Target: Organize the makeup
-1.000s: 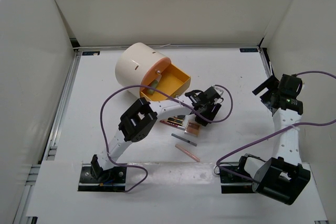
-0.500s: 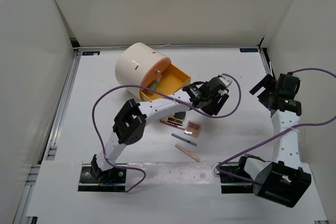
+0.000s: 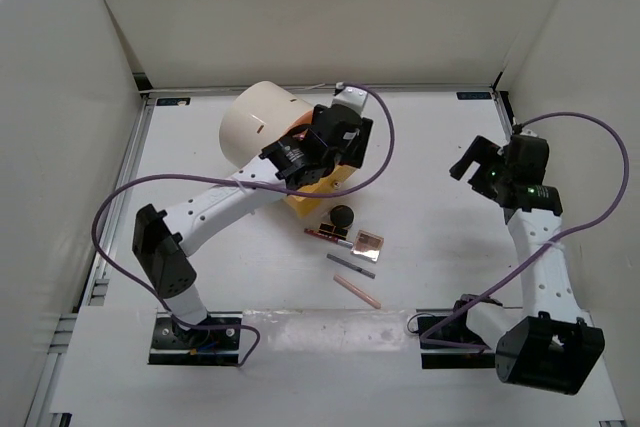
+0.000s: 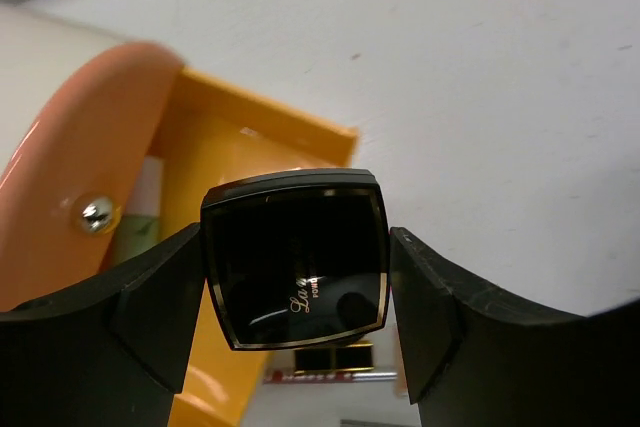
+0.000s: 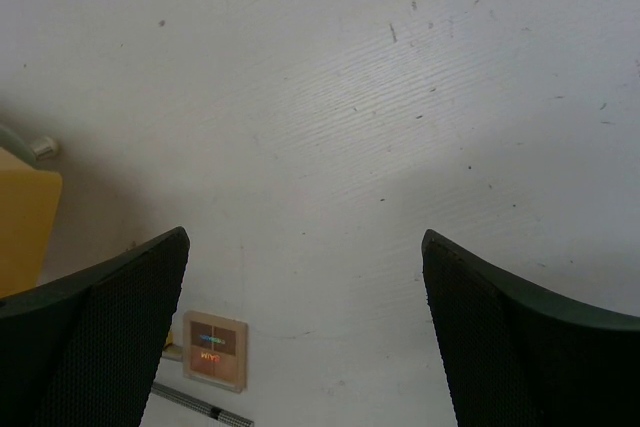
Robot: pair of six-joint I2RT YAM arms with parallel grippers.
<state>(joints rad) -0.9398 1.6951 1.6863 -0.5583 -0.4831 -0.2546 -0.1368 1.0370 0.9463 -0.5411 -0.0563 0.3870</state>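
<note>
My left gripper (image 3: 320, 150) hangs over the orange drawer (image 4: 235, 152), shut on a black square compact with a gold rim (image 4: 295, 257); its fingers (image 4: 150, 317) press on both sides. On the table below lie a black round compact (image 3: 343, 215), a rose-gold square compact (image 3: 369, 241), a dark pink stick (image 3: 328, 235), a grey pencil (image 3: 351, 265) and a pink pencil (image 3: 357, 291). My right gripper (image 3: 478, 163) hovers at the right, open and empty (image 5: 303, 247), with the rose-gold compact (image 5: 214, 350) and grey pencil (image 5: 195, 405) below it.
A big cream cylinder (image 3: 262, 127) with an orange front lies at the back left, its orange drawer (image 3: 312, 195) pulled out toward the makeup. White walls close in the table on three sides. Purple cables loop from both arms.
The left arm has lifted from the makeup pile and swung back and left to above the orange drawer, carrying the black square compact. The right gripper has drifted slightly left.
</note>
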